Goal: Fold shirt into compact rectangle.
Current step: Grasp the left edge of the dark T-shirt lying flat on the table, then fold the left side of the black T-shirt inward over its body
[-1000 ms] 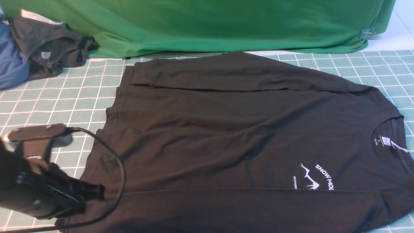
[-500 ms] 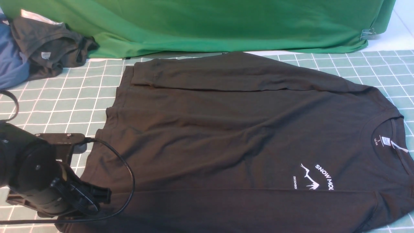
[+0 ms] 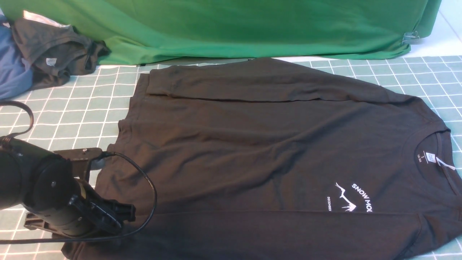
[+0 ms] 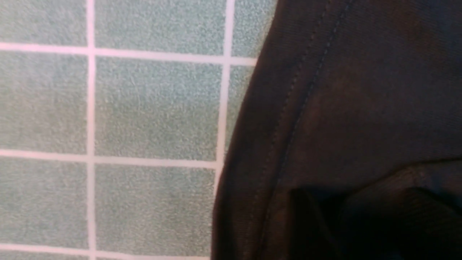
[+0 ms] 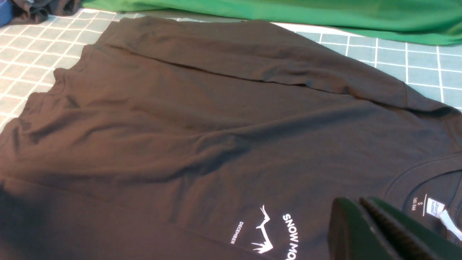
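The black shirt (image 3: 252, 144) lies flat on the grid mat, collar and white neck label (image 3: 430, 157) to the right, hem to the left. One sleeve is folded across its far edge. The white print (image 3: 352, 196) faces up. My left gripper (image 3: 124, 216) sits low on the near left hem corner. In the left wrist view the stitched hem (image 4: 288, 108) runs past the dark fingers (image 4: 306, 224), which stand apart on the cloth, open. My right gripper (image 5: 355, 204) hovers off the shirt's near side, shut and holding nothing; the front view does not show it.
A big green cloth (image 3: 234, 29) hangs along the back, held by a metal clip (image 3: 411, 38). A dark grey garment (image 3: 54, 50) and a blue one (image 3: 11, 72) are heaped at the far left. The green grid mat (image 3: 54, 108) shows left of the shirt.
My left arm has swung right and settled onto the shirt's near hem corner, its cable trailing along. Its fingers have spread. The shirt and the right gripper have not moved.
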### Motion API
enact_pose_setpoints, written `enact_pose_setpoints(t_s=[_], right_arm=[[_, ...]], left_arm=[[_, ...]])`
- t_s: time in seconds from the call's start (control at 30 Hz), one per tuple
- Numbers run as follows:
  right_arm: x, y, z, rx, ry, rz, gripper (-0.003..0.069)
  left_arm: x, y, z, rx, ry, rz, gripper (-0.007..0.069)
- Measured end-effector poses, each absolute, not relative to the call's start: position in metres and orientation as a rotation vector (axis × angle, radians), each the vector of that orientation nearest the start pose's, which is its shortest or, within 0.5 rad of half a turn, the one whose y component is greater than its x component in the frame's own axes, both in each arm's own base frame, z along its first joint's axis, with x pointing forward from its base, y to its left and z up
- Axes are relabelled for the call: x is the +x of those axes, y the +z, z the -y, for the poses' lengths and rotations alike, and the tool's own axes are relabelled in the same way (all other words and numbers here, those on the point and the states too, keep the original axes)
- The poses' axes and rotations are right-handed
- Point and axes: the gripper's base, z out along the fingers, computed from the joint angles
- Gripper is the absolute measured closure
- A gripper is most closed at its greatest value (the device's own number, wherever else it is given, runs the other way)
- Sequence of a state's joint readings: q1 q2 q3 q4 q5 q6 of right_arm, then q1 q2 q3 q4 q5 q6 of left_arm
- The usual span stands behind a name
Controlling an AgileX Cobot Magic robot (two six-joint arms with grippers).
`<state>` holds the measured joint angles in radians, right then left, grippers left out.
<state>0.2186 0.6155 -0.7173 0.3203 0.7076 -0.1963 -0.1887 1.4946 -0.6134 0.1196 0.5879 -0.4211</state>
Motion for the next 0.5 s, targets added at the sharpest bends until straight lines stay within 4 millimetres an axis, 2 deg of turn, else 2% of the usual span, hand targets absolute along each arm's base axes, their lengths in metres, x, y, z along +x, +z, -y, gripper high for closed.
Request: enact_pose_setpoints(t_s=[0.1, 0.17, 0.27, 0.43, 0.47, 0.5], right_arm=[[0.106, 0.344, -0.043, -0.301, 0.378, -2.052, 0.0634], [0.106, 0.344, -0.043, -0.301, 0.378, -2.052, 0.0634], [0.106, 0.344, -0.043, -0.301, 0.378, -2.052, 0.0633], [0.106, 0.344, -0.043, -0.301, 0.378, -2.052, 0.0629], [0.106, 0.344, -0.043, -0.301, 0.378, -2.052, 0.0626], [0.106, 0.344, -0.043, -0.301, 0.378, -2.052, 0.0625]], left_arm=[[0.221, 0.155, 0.036, -0.191, 0.034, -2.957, 0.051], [0.22, 0.156, 0.036, -0.178, 0.037, -2.965, 0.058], [0.214, 0.164, 0.035, -0.183, 0.029, -2.973, 0.0612], [0.207, 0.188, 0.035, -0.169, -0.012, -2.91, 0.0618], [0.205, 0.202, 0.035, -0.172, -0.035, -2.868, 0.0619], [0.203, 0.206, 0.035, -0.174, -0.041, -2.857, 0.0619]])
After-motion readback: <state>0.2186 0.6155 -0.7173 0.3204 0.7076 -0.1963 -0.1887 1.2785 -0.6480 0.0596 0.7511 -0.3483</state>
